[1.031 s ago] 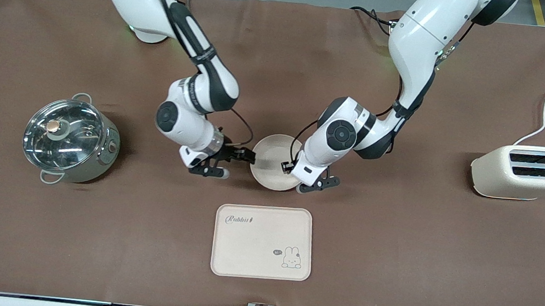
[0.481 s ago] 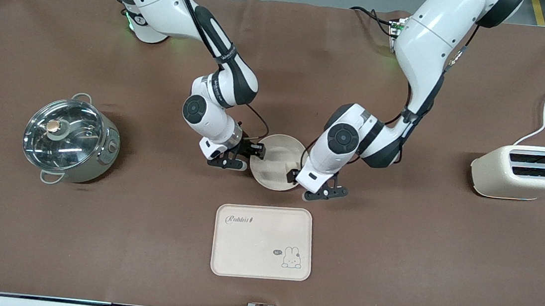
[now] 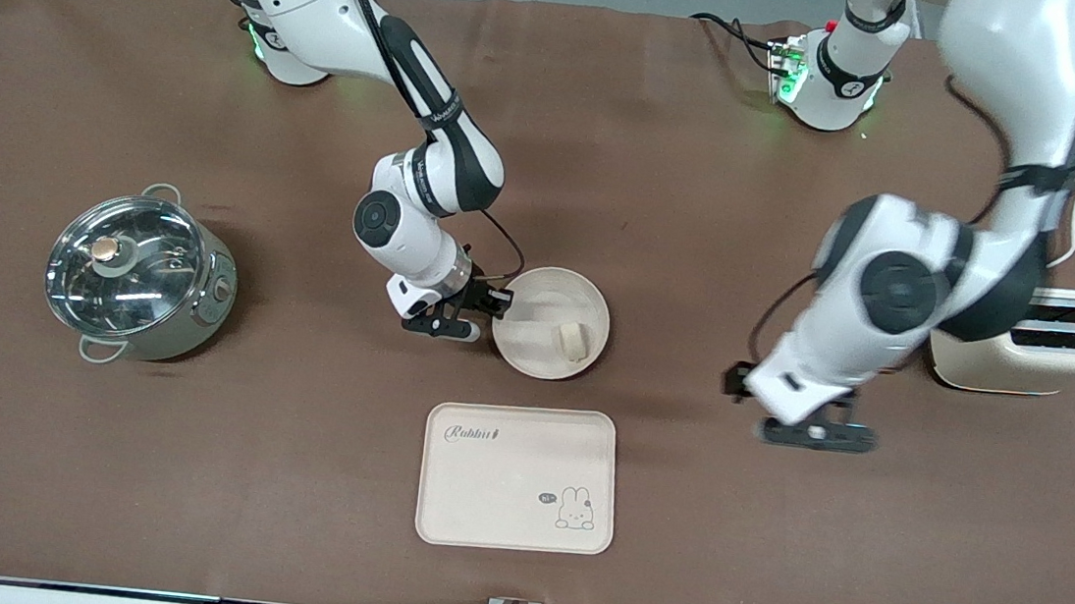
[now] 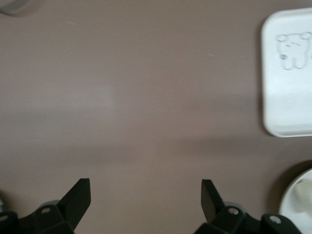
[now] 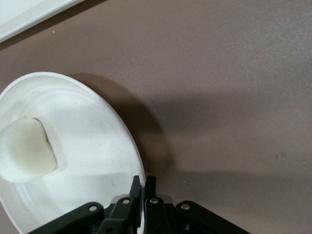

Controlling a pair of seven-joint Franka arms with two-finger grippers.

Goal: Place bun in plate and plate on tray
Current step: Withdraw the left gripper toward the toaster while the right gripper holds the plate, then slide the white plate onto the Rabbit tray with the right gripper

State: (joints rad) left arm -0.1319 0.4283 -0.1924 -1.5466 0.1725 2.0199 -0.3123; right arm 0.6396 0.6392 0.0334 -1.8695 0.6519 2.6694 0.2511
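The round cream plate [image 3: 538,294] sits on the brown table, farther from the front camera than the tray [image 3: 489,495]. The bun [image 3: 574,341] lies in the plate, toward its side facing the left arm's end. My right gripper [image 3: 496,304] is shut on the plate's rim at the side facing the right arm's end. The right wrist view shows its fingers [image 5: 138,187] pinching the rim of the plate [image 5: 97,146], with the bun [image 5: 27,156] inside. My left gripper [image 3: 816,433] is open and empty over bare table beside the toaster. Its fingertips [image 4: 80,192] stand wide apart.
A steel pot with a glass lid [image 3: 138,275] stands toward the right arm's end. A cream toaster [image 3: 1037,340] stands toward the left arm's end, its cord running to the table's edge. The left wrist view shows the tray [image 4: 287,97] and a bit of plate [image 4: 300,207].
My left gripper has let the bun go into the plate and swung away toward the toaster. My right gripper has moved onto the plate's rim.
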